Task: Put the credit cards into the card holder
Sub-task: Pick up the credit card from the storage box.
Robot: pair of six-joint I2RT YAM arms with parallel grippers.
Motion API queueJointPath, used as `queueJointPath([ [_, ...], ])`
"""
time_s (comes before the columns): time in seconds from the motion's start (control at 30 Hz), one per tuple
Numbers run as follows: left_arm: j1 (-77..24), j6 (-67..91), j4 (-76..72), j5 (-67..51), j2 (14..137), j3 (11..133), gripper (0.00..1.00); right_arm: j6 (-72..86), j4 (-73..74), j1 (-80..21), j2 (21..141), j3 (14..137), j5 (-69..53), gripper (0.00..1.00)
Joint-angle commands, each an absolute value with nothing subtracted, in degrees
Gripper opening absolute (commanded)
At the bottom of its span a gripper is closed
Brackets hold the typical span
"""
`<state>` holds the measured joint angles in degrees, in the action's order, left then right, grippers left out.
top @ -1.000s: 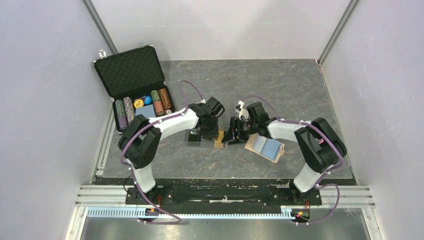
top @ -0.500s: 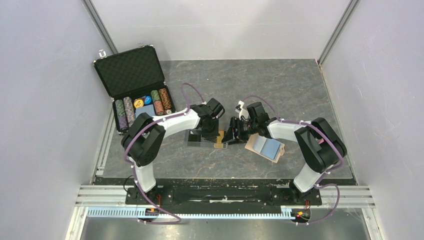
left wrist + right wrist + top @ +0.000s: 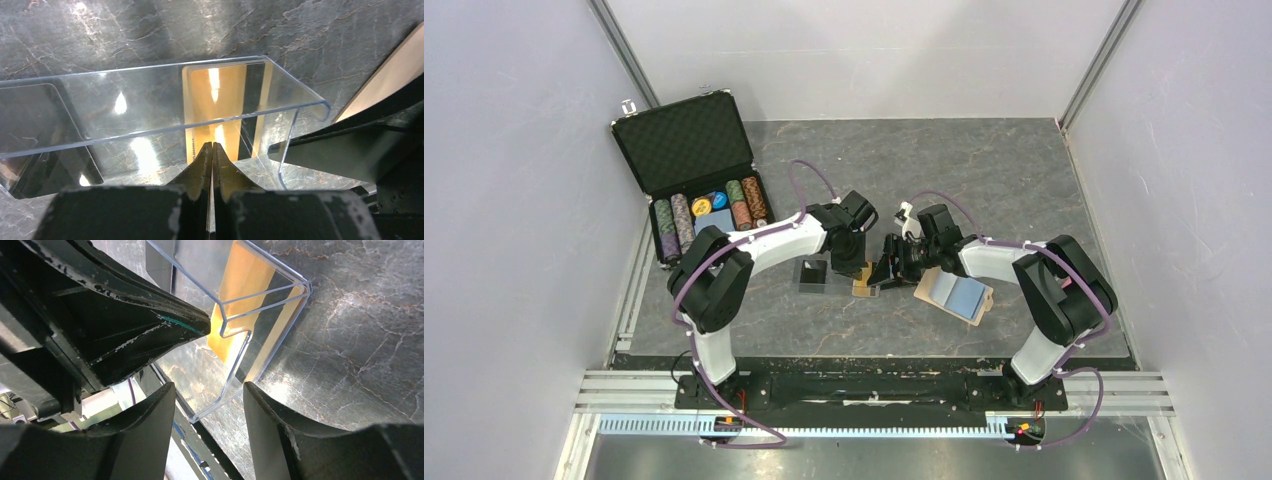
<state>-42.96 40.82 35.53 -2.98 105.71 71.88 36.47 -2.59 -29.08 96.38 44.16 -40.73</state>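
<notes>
Though under bent clear cover [image 3: 125, 115], gold card [image 3: 212, 97] w/ stripe

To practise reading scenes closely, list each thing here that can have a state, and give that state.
black case, lid open
card holder, unfolded, blue lining up
gold card, showing through the clear sleeve, outside the card holder
black card, on the table, outside the card holder
left gripper, shut
right gripper, open, either side of the clear sleeve's edge
</notes>
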Motion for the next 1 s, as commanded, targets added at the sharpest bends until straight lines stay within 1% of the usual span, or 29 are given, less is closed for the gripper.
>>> queueJointPath([
  [0.0, -43.56, 39.07, 36.39, -1.75, 104.58, 74.62, 0.05, 36.56, -4.59, -29.23, 96.5, 44.3, -42.1, 0.55],
  [0.1, -43.59, 38.9, 37.52, -1.04, 105.18, 75.0, 0.08, 36.54, -4.65, -29.27, 96.47, 44.27, -42.1, 0.55],
  [0.17, -43.59, 38.87, 38.9, 0.56, 105.68, 74.97, 0.2, 36.54, -4.65, -29.25, 96.45, 44.21, -42.1, 0.55],
  [0.23, -43.59, 38.83, 40.23, 2.45, 106.49, 75.06, 0.25, 36.5, -4.61, -29.28, 96.5, 44.13, -42.1, 0.55],
  [0.33, -43.59, 38.72, 40.54, 2.0, 108.18, 74.97, 0.27, 36.46, -4.66, -29.25, 96.52, 44.12, -42.19, 0.55],
  [0.5, -43.64, 38.16, 38.74, -1.29, 110.41, 75.01, 0.25, 36.43, -4.66, -29.25, 96.51, 44.2, -42.19, 0.55],
  [0.6, -43.92, 37.71, 38.4, -2.68, 110.96, 75.73, 0.1, 36.47, -4.6, -29.27, 96.55, 44.21, -42.19, 0.55],
  [0.7, -44.36, 37.45, 38.36, -2.54, 109.96, 76.35, 0.02, 36.39, -4.66, -29.26, 96.65, 44.29, -42.27, 0.55],
  [0.97, -45.39, 37.01, 40.51, -0.7, 108.03, 78.35, 0.03, 36.38, -4.66, -29.31, 96.63, 44.3, -42.19, 0.56],
])
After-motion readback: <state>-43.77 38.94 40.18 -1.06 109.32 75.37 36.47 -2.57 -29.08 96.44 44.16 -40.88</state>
